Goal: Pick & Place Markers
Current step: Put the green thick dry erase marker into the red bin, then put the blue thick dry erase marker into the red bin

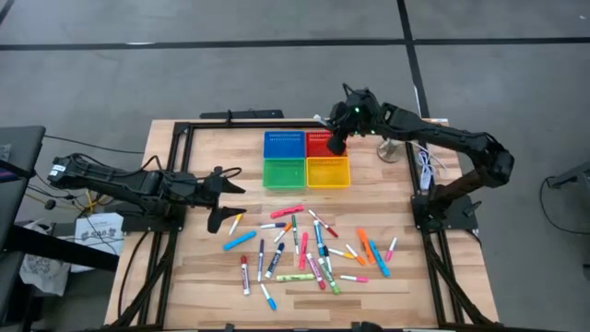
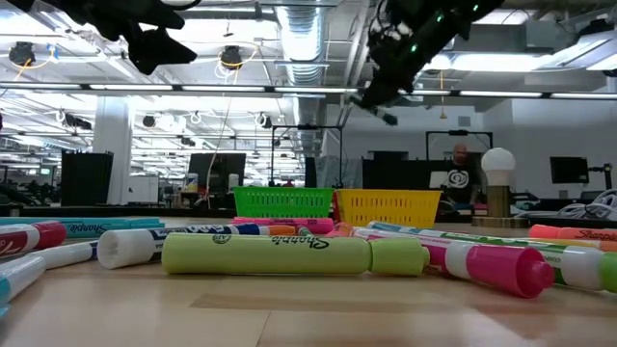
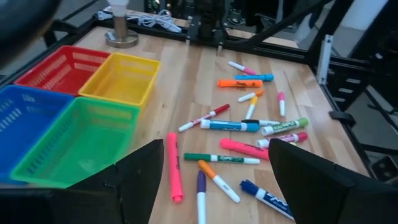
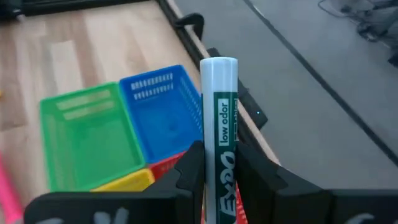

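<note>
lighting: even and bright, from long ceiling strip lights (image 2: 289, 89) seen in the low view. shadows: soft and short under the scattered coloured capped markers (image 1: 309, 247) on the pale wooden bench (image 1: 203, 277). focus: nearest yellow-green marker (image 2: 289, 254) slightly soft in the low view; dark tool fingers (image 3: 323, 180) blurred in the left wrist view.

Colourful markers (image 1: 304, 251) scattered flat on table, one white-bodied green marker (image 4: 219, 130) held upright
</note>
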